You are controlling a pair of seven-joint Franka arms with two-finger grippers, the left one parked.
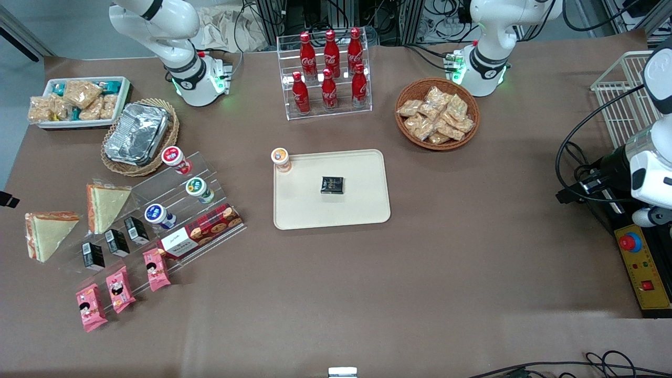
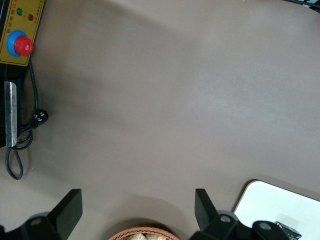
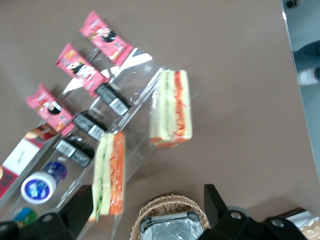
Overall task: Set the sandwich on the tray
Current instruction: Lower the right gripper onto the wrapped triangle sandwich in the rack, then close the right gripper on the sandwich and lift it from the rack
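Two wrapped triangular sandwiches lie toward the working arm's end of the table. One sandwich (image 1: 106, 206) (image 3: 110, 175) leans on the edge of a clear stepped rack. The other sandwich (image 1: 48, 233) (image 3: 172, 109) lies beside it on the rack, nearer the table's end. The cream tray (image 1: 367, 210) (image 2: 270, 205) sits mid-table with a small black packet (image 1: 332, 185) on it. My gripper (image 3: 148, 205) hangs open and empty, high over the sandwiches' end of the rack. It is apart from both sandwiches and outside the front view.
A wicker basket of foil containers (image 1: 139, 134) (image 3: 170, 220) lies to one side of the gripper. The clear rack (image 1: 173, 210) holds cups, black packets, pink packets and a cookie box. An orange-lidded cup (image 1: 281, 159) stands at the tray's corner. Cola bottles (image 1: 329, 73) stand farther back.
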